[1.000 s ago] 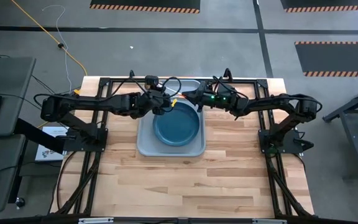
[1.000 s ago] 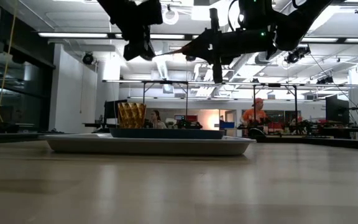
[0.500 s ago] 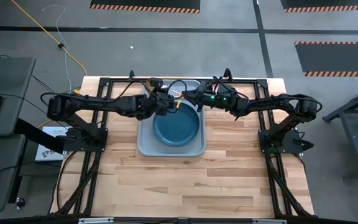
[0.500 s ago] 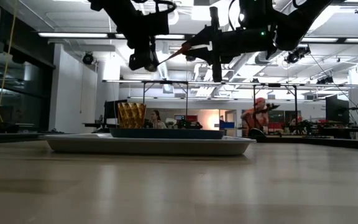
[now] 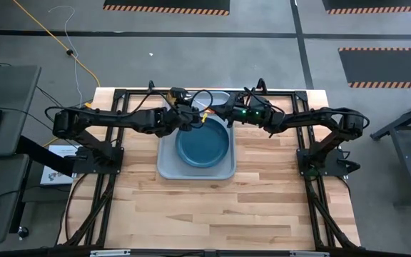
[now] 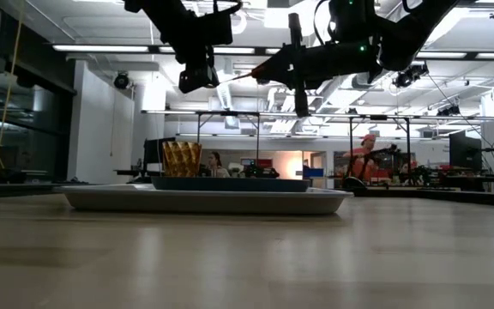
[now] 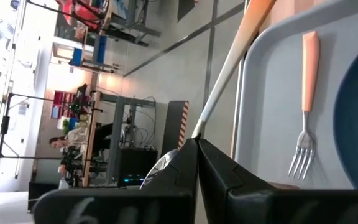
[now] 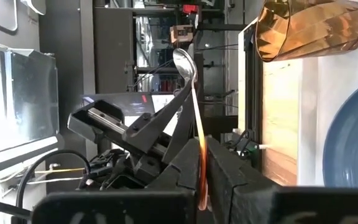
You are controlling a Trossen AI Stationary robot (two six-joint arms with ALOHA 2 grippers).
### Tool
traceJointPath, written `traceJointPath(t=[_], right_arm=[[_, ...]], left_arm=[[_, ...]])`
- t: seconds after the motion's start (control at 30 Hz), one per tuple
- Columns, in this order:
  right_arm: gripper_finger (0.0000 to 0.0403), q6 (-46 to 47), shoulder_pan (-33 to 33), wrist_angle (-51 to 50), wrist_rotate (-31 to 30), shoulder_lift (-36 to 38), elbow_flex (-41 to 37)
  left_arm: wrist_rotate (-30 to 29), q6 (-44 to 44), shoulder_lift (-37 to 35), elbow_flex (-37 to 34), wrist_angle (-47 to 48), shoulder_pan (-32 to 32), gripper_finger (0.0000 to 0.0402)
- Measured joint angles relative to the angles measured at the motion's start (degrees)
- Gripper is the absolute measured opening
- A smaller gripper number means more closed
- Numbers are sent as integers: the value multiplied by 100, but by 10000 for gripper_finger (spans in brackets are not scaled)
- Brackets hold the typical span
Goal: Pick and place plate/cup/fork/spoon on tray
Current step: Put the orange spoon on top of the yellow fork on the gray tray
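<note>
The spoon, with a silver bowl and a red-pink handle, is in the air above the far part of the tray, between my two grippers. My left gripper and my right gripper are both shut on it. The dark blue plate lies on the tray. The amber cup stands on the tray's far left part. The fork lies flat on the tray beside the plate. My left gripper pinches the spoon's metal neck between its two fingers, just behind the bowl. The fingers come level from the table's left. The spoon is clear of the tray. My right gripper pinches the spoon's red-pink handle between its two fingers, toward its free end. The fingers come level from the table's right and lie along the spoon. The bowl points away from it, toward my left gripper.
Black frame rails run along the table's far edge and sides. Bare wood lies between the tray and the near edge. People move in the room beyond the table.
My left gripper has barely moved and is still shut on the bowl end of the spoon held out by my right gripper. My right gripper and the spoon have stayed almost where they were.
</note>
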State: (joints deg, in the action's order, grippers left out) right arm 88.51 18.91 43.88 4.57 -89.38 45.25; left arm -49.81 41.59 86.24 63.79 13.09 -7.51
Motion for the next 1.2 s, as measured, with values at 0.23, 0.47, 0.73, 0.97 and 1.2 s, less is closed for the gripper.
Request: traceJointPath(t=[0.23,0.47,0.73,0.97,1.2], right_arm=[[1,-50,133,78,151,2,0],[0,-118,426,107,309,20,11],[0,-472,898,-185,594,267,11],[0,-1818,1391,-2465,1226,442,721],[0,-4830,2001,-6467,1506,-294,2973]], left_arm=[[359,-68,-270,-5,58,-48,30],[724,-306,-737,-11,114,-42,85],[1338,-1590,-1447,-10,231,-33,126],[4081,-4676,-2385,-9,86,-388,126],[6706,-5839,-3098,-2,3,-954,125]])
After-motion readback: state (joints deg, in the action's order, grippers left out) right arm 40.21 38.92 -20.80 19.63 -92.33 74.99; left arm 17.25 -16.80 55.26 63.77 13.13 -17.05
